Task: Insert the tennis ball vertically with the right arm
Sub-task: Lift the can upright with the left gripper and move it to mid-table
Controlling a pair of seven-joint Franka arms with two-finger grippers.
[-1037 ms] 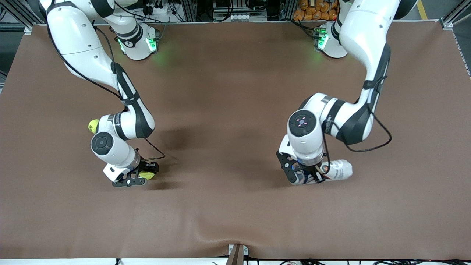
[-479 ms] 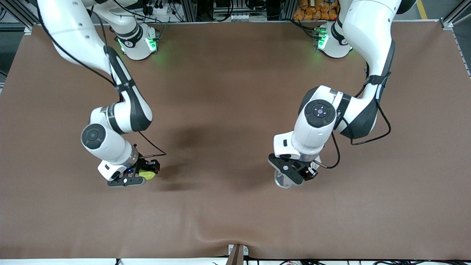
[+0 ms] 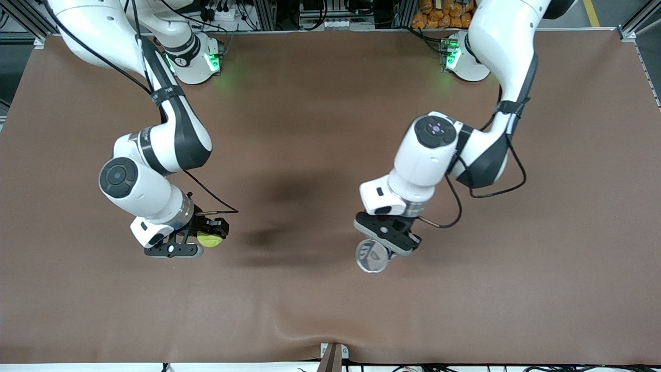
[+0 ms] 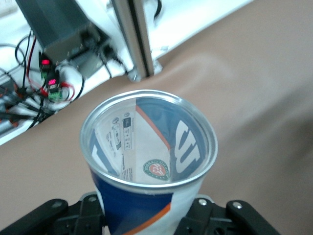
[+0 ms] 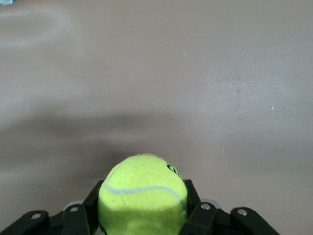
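So rn I'm holding the tennis ball (image 3: 209,239) in my right gripper (image 3: 199,243), lower left part of the front frame, up off the brown table mat (image 3: 320,103). Jaws are closed down to about the ball's width, one on each side, squeezing it. In the right wrist pic the ball (image 5: 143,195) is sitting bottom center w/ my black fingers (image 5: 199,215) hugging both sides, yellow felt w/ the white seam curving across the top. Nothing but mat under it, plus a soft dark shadow band running across the middle of that frame.

My left gripper (image 3: 384,238) is hanging just right of center in the front frame, also in the air over the mat. It's clamped on a tennis ball can (image 3: 371,256), jaws partly closed around the body. The open mouth is pointing toward the front cam, so it's showing up as a round silver rim w/ the clear inside visible. Left wrist pic: can (image 4: 149,161) is filling the lower middle, metal rim on top, blue/white/orange label, a round green logo showing through the wall, can looking empty afaict.

Ball and can are well apart, ball toward the right arm's end of the table, can closer to the middle. Dark shadow patches are lying on the mat between the two.
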